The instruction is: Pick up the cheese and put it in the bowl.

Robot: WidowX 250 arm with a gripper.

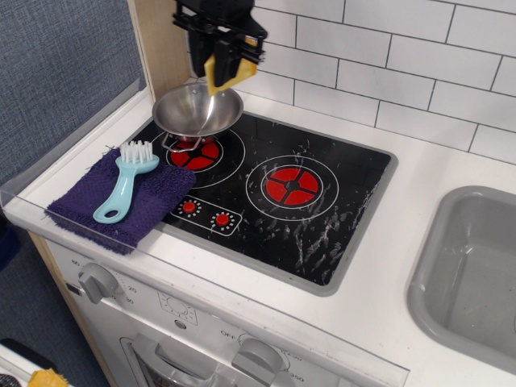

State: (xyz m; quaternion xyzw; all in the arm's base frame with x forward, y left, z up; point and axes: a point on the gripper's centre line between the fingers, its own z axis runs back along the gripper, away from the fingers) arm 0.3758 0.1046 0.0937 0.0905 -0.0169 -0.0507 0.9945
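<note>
My gripper [223, 63] is shut on the yellow-orange cheese wedge [231, 74] and holds it in the air just above the far right rim of the steel bowl [195, 110]. The bowl is round and shiny with wire loop handles. It sits on the back left burner of the black stovetop [322, 210] and looks empty. The cheese hangs from the black fingers, partly hidden by them.
A purple cloth [121, 197] with a light blue brush [127, 179] lies left of the stove. A grey sink basin [476, 266] is at the right. White tiled wall behind, a wooden post [161, 44] at the back left.
</note>
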